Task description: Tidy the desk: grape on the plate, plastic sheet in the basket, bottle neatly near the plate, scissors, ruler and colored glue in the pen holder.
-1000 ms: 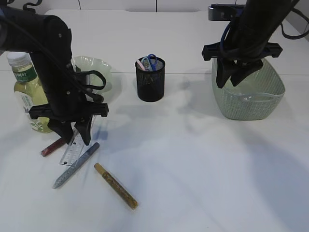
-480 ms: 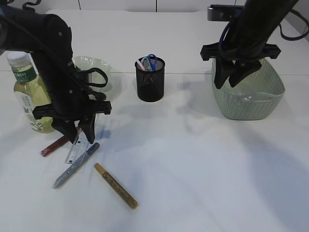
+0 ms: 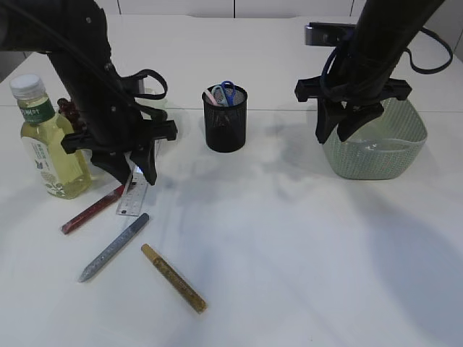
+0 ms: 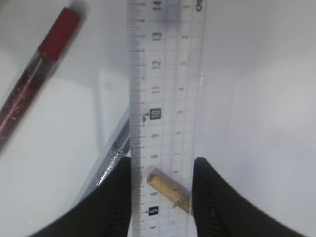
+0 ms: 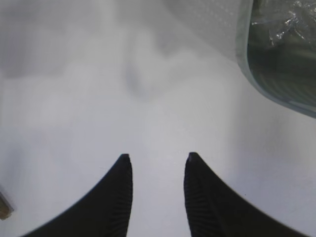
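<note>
Left wrist view: ruler (image 4: pixel 165 98) runs off the top and bottom edges between the two fingers (image 4: pixel 114 197); its far numerals are blurred. The red glue pen (image 4: pixel 34 79) left of the fingers is cut by the left edge. Behind the ruler, a gold pen (image 4: pixel 170 190) shows only in part. Right wrist view: basket (image 5: pixel 276 59), above and right of the fingers (image 5: pixel 121 197), is cut off; contents indistinct.

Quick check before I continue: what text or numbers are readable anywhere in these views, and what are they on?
"14", "13", "12", "11", "10", "9", "8", "5" – scale along one edge of the clear ruler held in the left gripper, left wrist view.
"2", "1" – small figures on the ruler's other scale; the rest are too blurred.
Bottle label: green and white print, too small to read.
Right wrist view: none.
</note>
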